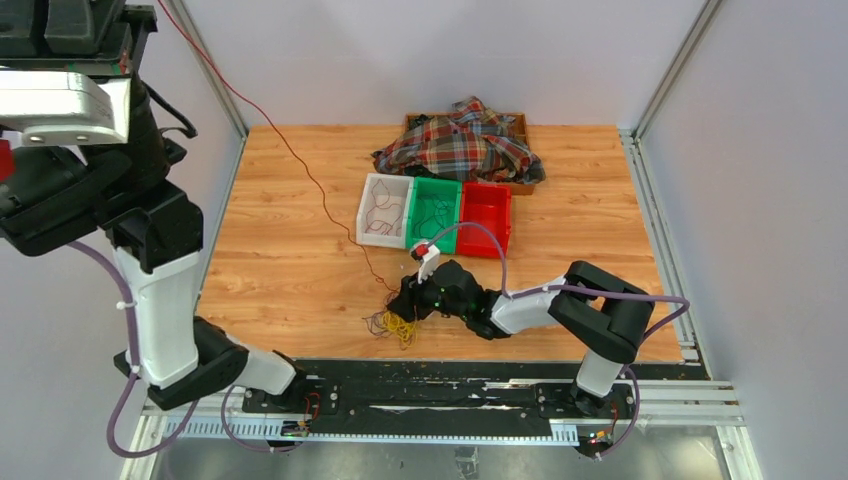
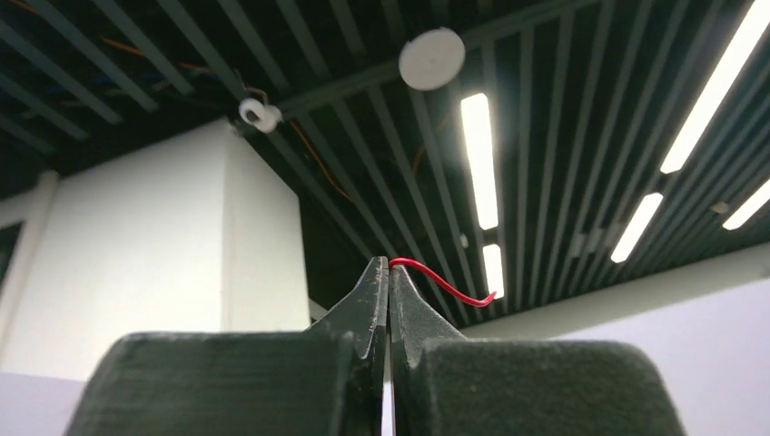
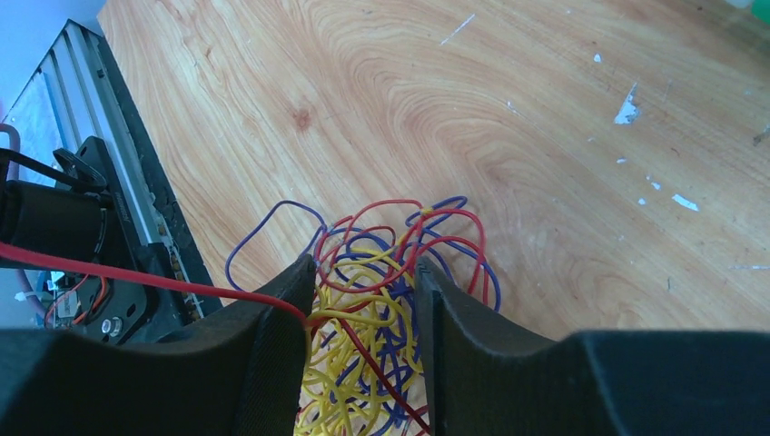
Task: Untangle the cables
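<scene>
The left tool, raised high off the left side of the surface, is pressed together on a red wire. That wire slants down across bare wood to the cables, a yellow, red and blue tangle lying close to the near edge, just beyond the black rail. The right tool is spread, its fingers astride the tangle. Behind it stand three bins. Farther right, bare wood reaches the edge.
</scene>
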Motion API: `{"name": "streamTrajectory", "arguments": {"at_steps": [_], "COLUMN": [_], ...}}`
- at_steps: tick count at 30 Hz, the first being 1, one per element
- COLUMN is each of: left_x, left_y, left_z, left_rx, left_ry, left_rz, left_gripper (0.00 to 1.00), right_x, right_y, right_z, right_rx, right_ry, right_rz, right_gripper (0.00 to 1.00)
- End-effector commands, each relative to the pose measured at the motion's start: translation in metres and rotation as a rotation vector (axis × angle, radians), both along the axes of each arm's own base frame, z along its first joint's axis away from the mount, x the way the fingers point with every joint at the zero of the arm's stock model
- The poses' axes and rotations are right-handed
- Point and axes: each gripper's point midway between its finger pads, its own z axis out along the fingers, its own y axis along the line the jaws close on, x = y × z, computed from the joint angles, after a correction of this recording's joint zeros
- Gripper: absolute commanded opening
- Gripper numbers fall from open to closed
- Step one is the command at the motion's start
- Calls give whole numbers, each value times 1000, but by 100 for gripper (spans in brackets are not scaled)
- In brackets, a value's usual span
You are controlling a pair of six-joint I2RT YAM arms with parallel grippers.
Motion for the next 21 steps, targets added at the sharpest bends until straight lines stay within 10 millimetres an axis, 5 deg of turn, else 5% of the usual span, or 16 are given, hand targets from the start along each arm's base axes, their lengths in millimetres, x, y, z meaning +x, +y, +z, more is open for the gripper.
{"name": "streamTrajectory", "arguments": {"at_steps": [1,10,13,17,21], "left_x": [-30,-59,-59,-46,-15], "left_y": [8,13,19,20,3], "left_z": [20,27,27,22,-6], "left_rx": [-9,-4,-32,-32,41], "left_ry": [-223,-390,-373,-286,-117], "left_rz": [171,364,371,284,163], "left_gripper": [1,1,1,1,1], "right_x": [-6,5,9,19,29], "right_y": [-9,-51,-61,-61,-40], "right_z": [-18,-36,-32,-5,43], "right_rx": [-42,-89,-80,-53,12], "right_ry": [46,127,114,17,-108], "right_rz": [-38,-264,-311,-311,-244], "right_gripper": [44,32,57,65,55]}}
